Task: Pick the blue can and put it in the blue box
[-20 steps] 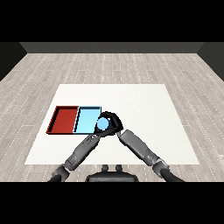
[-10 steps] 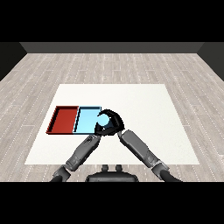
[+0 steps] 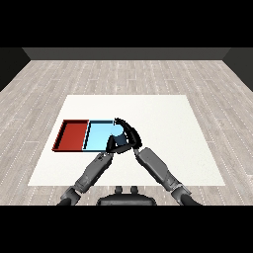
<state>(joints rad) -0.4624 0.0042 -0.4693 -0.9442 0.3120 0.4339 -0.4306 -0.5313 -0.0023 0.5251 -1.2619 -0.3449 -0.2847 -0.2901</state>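
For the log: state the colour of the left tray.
Red tray, seen best in the head view.

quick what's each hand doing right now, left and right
Left hand: fingers cannot be told.
Right hand: curled round the blue can, at the light blue tray.

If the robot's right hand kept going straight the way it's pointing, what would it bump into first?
The right hand points left and a little forward, over the light blue tray. The blue can is already within its fingers. Going on, it would probably pass above the tray and first come over the red tray, though depth is hard to judge.
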